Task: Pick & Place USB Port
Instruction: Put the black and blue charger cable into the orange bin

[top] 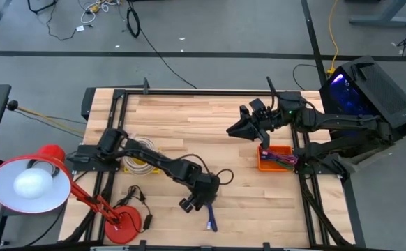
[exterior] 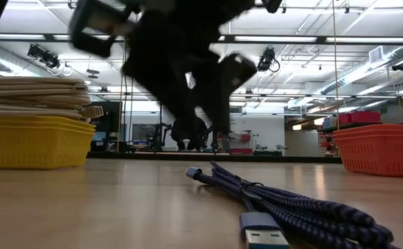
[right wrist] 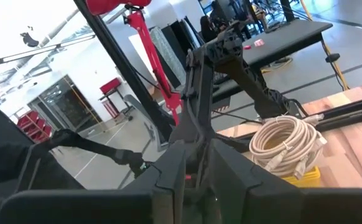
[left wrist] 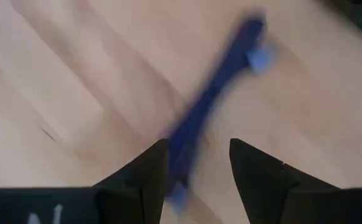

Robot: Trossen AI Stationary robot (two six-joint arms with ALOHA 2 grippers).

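A dark blue braided USB cable lies bundled on the wooden table near its near edge; in the low view the cable rests flat with its metal plug toward the camera. My left gripper hovers above it, open. In the left wrist view the cable runs on the table below the gap of the left gripper, closer to one finger. My right gripper waits raised over the table's far right part, slightly open, with the right gripper facing the table's left.
An orange basket with cables sits at the table's right edge, also low in the orange basket. A yellow basket holding coiled white cables stands at the left. A red desk lamp occupies the near left corner.
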